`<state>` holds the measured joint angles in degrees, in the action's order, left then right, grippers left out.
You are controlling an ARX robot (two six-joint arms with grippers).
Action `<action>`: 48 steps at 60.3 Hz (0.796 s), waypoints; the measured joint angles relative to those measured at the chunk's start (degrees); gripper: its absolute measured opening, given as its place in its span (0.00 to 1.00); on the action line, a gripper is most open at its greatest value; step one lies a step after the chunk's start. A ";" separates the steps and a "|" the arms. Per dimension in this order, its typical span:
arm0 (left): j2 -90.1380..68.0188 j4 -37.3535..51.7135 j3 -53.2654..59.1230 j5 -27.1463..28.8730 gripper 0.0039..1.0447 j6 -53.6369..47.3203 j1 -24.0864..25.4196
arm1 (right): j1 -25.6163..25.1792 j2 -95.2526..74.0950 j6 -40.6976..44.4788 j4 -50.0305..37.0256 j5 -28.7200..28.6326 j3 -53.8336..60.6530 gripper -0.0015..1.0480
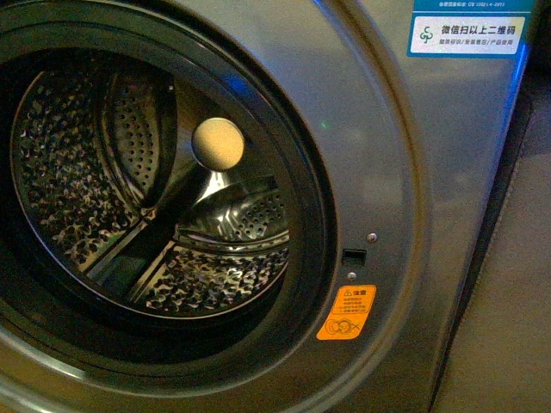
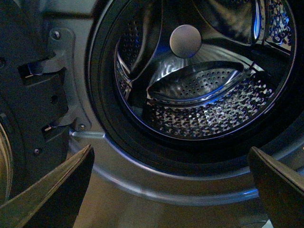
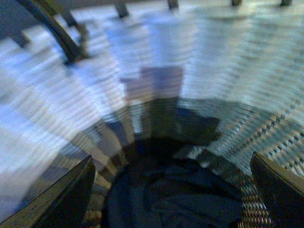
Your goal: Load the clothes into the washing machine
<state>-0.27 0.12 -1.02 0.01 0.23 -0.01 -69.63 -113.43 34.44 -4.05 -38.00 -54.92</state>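
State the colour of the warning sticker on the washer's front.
The sticker is orange with dark print; the front view shows it best.

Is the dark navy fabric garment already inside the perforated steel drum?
No, the drum shows only bare metal; the garment lies in a woven basket.

Cut edges, tiny print, one blurred view

The washing machine [image 1: 379,155] overruns the front view, and its port [image 1: 301,215] is cut off on its left side. The blue-white label [image 1: 469,30], up and right of the port, is cropped at the top. The print on the orange sticker [image 1: 346,312], just right of the port, is too small to read. The right wrist view is blurred: the clothes [image 3: 175,199] in the woven basket [image 3: 228,95] run off the frame. Only the finger ends of the left claw [image 2: 169,152] and the right claw [image 3: 172,159] show.
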 joint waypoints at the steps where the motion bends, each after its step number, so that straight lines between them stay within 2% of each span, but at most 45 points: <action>1: 0.00 0.00 0.00 0.00 0.94 0.00 0.00 | 0.02 -1.62 0.52 -0.37 0.83 0.00 0.93; 17: 0.00 0.00 0.00 0.00 0.94 0.02 0.00 | 2.23 -22.62 4.63 -6.03 9.66 -5.38 0.93; 48: 0.00 0.00 0.00 0.00 0.94 0.02 0.00 | 4.76 -42.99 4.20 -10.60 13.92 -17.79 0.93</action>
<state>-0.27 0.12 -1.02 0.01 0.25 -0.01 -64.86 -156.42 38.63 -14.66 -24.08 -72.71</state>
